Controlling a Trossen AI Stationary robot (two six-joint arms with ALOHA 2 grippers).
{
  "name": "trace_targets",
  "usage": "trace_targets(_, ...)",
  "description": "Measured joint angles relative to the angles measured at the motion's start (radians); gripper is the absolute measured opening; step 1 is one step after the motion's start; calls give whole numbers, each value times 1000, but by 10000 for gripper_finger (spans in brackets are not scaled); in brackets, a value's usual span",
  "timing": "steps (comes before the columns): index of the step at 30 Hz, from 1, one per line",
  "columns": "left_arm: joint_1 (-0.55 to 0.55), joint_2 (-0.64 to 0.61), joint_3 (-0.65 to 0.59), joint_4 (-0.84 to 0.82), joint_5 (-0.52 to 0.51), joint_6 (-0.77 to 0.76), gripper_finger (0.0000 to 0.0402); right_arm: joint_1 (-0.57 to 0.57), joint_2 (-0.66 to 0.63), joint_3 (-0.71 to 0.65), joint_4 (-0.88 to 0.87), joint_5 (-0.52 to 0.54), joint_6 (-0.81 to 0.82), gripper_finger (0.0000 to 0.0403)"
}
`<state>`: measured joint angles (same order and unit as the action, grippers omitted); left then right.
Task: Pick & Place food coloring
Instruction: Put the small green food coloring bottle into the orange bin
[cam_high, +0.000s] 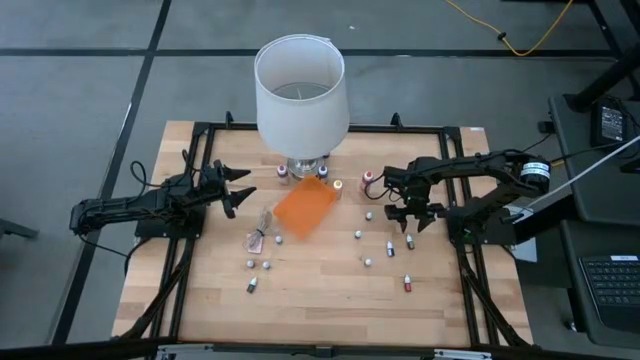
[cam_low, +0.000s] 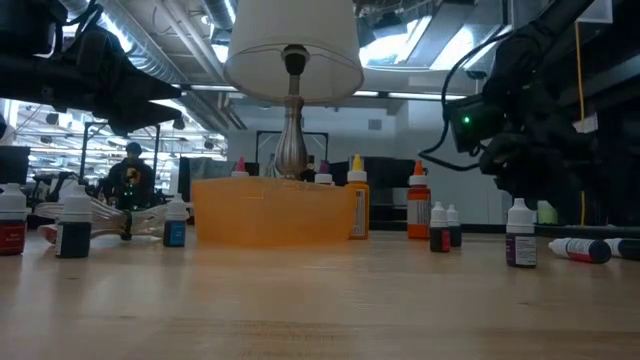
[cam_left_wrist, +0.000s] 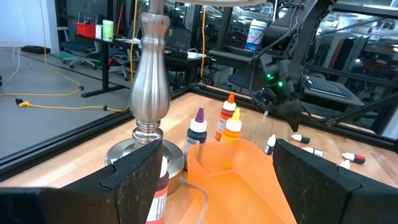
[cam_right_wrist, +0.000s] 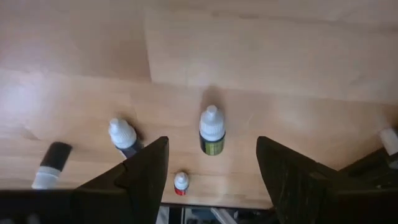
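Four views of one bench (cam_high: 330, 290) scene. High view: food coloring (cam_high: 368, 262) bottles scattered over the wood, some upright, some lying; a cluster beside the lamp (cam_high: 300, 90) base, others near the orange tray (cam_high: 305, 208) at centre, more toward the right side; bundled clear lamp cord just beside the tray; left end effector (cam_high: 238, 187) hovering at the left of the tray, fingers spread, holding nothing; right end effector (cam_high: 412, 210) poised above bottles on the right, fingers likewise spread and empty. Low view: orange tray at centre in front of the lamp stem, yellow-capped and orange bottles standing just beside it, small bottles upright at far left and right, two lying at the right edge; dark arm (cam_low: 530, 110) overhead at right. Left wrist view: spread fingers (cam_left_wrist: 134, 183) framing the tray, with purple, orange and yellow-topped bottles standing between tray and lamp base. Right wrist view: spread fingers (cam_right_wrist: 146, 174) straddling an upright white-capped bottle (cam_right_wrist: 211, 130) below, untouched; further bottles nearby.
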<state>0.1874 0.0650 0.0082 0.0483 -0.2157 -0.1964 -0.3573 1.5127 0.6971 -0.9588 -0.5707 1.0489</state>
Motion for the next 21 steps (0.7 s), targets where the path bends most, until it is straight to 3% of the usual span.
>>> trace_targets(21,0,0,0,0,0,0,294,1,131,-1,78,-34,-85,244)
